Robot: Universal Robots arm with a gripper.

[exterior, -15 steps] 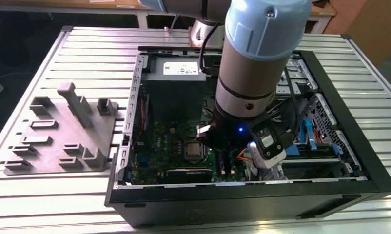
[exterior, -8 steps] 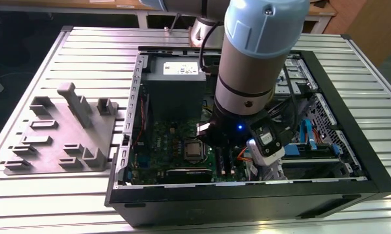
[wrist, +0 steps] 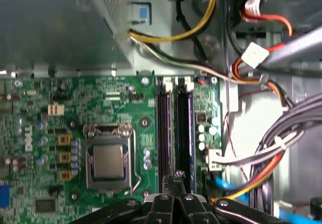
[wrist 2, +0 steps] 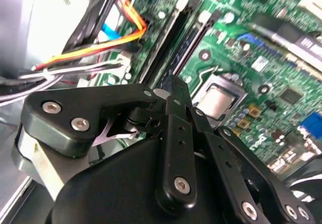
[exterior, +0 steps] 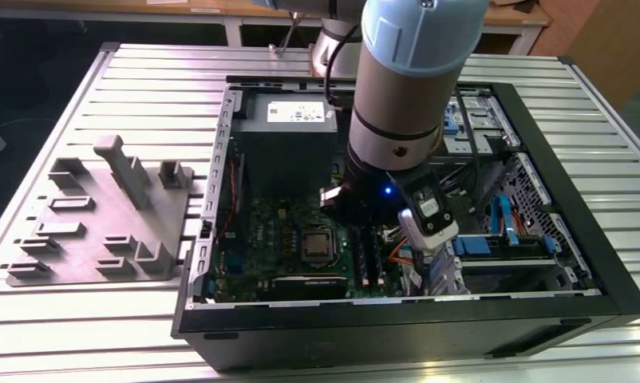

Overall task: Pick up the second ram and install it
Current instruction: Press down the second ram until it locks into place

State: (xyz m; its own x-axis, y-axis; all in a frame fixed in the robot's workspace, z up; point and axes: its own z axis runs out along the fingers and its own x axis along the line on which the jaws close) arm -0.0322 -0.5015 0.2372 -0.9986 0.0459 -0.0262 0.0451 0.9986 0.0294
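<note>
Green motherboard fills most of the first wrist view, with the CPU socket on it and two long black memory slots running side by side right next to the socket. The claw hangs just above the near end of those slots. Its fingertips are pressed together, so it's narrow, and I don't see anything pinched between them. The second wrist view shows the same thing, with the claw closed up and its tips over the slot ends.

As for the second ram, honestly I can't tell. Both slots look dark with a faint bluish-purple edge along them, and from these angles I can't say whether the stick is sitting in one.

In the exterior view the arm reaches down into the open PC case, which lies on its side on a slatted metal tabletop. The power supply is at the far end of the case. A grey holder fixture sits on the tabletop on the exterior view's left, well apart from the claw. A bundle of cables runs beside the slots, on the side away from the socket.
</note>
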